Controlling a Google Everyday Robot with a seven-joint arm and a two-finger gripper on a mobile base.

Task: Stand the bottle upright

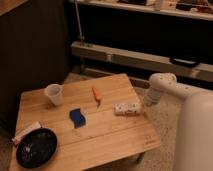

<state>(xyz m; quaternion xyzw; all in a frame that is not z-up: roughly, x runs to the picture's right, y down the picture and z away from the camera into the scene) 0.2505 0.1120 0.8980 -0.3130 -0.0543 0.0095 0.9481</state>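
The bottle [127, 108] is small, whitish and translucent, with a pale label with dark marks. It lies on its side near the right edge of the wooden table [100, 135]. My gripper [145, 103] is at the end of the white arm [161, 84], just right of the bottle's end, low at the table's right edge. I cannot tell whether it touches the bottle.
A wide white cup [54, 93] stands at the far left. An orange object [96, 94] and a blue sponge [77, 117] lie mid-table. A black plate [36, 148] and a pale packet [25, 133] sit at the front left. Metal rails [130, 56] run behind.
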